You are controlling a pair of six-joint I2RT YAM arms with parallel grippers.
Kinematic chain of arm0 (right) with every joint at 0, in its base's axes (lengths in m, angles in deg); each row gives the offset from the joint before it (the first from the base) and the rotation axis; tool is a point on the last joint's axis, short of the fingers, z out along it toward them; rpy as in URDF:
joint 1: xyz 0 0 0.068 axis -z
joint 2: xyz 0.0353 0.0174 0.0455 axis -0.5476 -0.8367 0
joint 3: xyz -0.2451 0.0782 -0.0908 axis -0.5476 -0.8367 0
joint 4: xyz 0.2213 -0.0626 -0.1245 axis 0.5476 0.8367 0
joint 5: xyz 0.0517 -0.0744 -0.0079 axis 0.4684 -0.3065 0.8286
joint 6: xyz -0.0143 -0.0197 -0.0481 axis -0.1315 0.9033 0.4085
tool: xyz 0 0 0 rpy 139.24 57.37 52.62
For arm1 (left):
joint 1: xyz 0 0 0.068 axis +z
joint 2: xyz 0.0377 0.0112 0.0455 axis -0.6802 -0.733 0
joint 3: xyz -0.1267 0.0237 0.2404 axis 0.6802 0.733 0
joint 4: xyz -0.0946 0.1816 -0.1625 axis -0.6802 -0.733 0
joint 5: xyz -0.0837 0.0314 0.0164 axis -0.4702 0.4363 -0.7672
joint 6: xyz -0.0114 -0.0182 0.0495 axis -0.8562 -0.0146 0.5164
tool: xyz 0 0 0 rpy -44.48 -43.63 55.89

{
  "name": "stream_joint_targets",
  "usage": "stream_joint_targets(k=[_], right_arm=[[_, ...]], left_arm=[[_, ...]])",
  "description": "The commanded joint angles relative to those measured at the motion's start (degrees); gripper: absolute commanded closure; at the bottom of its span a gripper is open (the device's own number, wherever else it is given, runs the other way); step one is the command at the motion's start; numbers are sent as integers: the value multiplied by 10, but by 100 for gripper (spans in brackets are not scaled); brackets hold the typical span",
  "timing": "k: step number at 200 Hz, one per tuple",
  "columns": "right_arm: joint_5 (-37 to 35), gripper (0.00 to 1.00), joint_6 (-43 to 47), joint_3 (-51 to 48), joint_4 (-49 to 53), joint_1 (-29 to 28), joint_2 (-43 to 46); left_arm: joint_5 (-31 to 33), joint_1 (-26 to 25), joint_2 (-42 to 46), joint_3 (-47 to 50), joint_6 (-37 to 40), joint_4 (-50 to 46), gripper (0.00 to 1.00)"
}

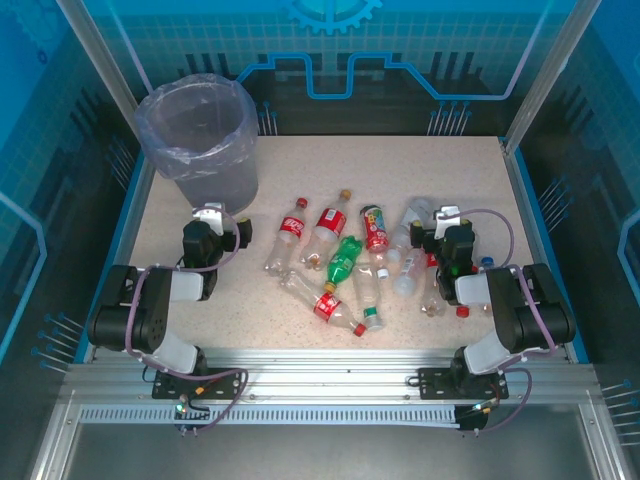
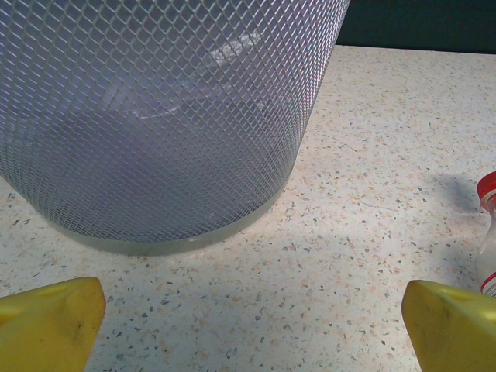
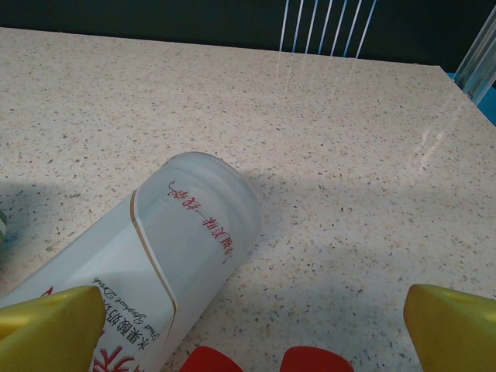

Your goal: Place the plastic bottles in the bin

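A speckled beige table [image 1: 480, 180] sits inside a blue-walled cell with an aluminium frame. Two black-and-white arms are bolted at its near edge. Each is folded low, elbow back, with the wrist reaching toward the far edge.

The left gripper [image 1: 212, 214] is spread wide and holds nothing. In its wrist view the yellow fingertips [image 2: 50, 322] frame bare table (a red-capped bottle [image 2: 487, 232] is cut off at the right). The right gripper [image 1: 447, 216] is equally spread and also empty. A frosted white bottle [image 3: 178, 248] with red script lies on its side between the fingers, and I cannot tell whether it touches them. Two red shapes at that view's lower edge are cut off.

From the table's middle toward its right edge lie the small clear plastic bottles [image 1: 327, 228]. There are roughly ten, overlapping so the count is unsure: about five are red-labelled, and there is one green bottle [image 1: 344, 260].

One round grey mesh bin [image 1: 220, 180], lined with a translucent bag, stands at the far left corner, just beyond the left gripper.
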Motion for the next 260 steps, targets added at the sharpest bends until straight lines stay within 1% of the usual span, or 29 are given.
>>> stream_joint_targets(k=[1,107,126,140,148,166,183,196,207,209,210,225,244,260], right_arm=[[-11,0,-5,1,-19,0,-1],[-7,0,-7,2,-15,1,0],[-4,0,-7,3,-17,3,1],[7,0,-8,16,36,4,24],[7,0,-2,20,42,3,33],[-2,0,-3,41,122,1,90],[-6,0,-6,74,224,3,152],[-26,0,-26,124,356,2,196],[-55,0,-63,183,506,2,223],[-61,0,-73,201,548,3,229],[-61,0,-73,201,548,3,229],[-85,0,-124,277,728,7,242],[-92,0,-168,355,907,12,236],[-102,0,-189,389,1026,16,223]], left_arm=[[4,-3,-5,7,6,18,1],[-7,3,-5,5,2,15,1],[-7,3,10,-6,3,-17,1],[-9,2,39,-15,5,-56,1],[-6,1,58,-24,6,-89,1],[23,-8,106,-53,12,-193,1],[40,-16,157,-62,-1,-256,1],[43,-20,195,-73,-26,-314,1],[48,-26,226,-85,-49,-369,1],[49,-28,231,-88,-53,-378,1],[49,-29,233,-89,-55,-383,1],[48,-45,268,-107,-79,-448,1],[46,-67,297,-141,-118,-528,1],[17,-82,307,-166,-174,-576,1]])
